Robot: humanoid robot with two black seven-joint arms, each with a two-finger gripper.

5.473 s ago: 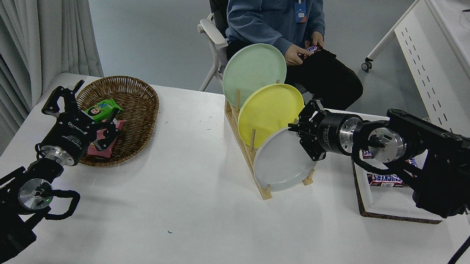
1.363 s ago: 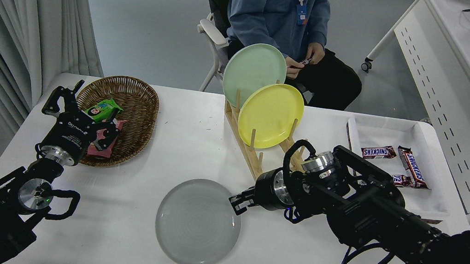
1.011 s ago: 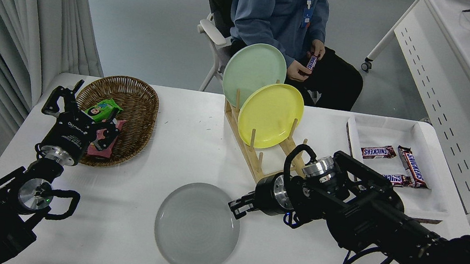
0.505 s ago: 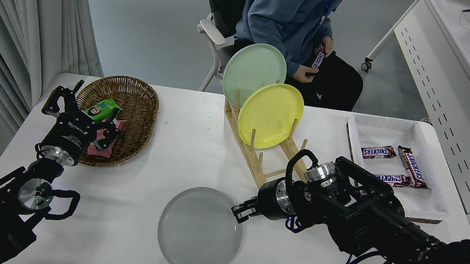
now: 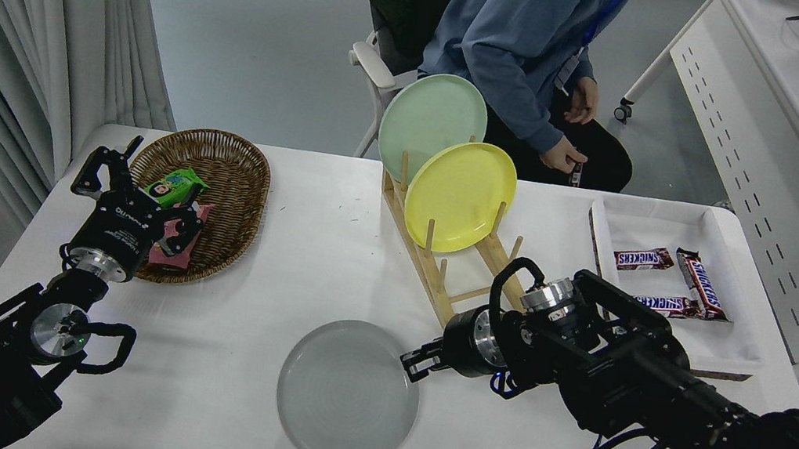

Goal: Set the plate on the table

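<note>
Plate down, right gripper at its rim.
The plate (image 5: 347, 393) lies flat on the table (image 5: 315, 259), just this side of the wooden rack (image 5: 449, 275); the right gripper (image 5: 416, 362) touches its right edge, fingers narrow, grip unclear. Right of the rack: "SNICKERS" bars (image 5: 644, 258). Bare tabletop left of the plate.

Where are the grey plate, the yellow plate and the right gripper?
grey plate (image 5: 348, 393), head view, middle of its face
yellow plate (image 5: 460, 195), head view, middle of its face
right gripper (image 5: 415, 364), head view, between its fingertips
</note>
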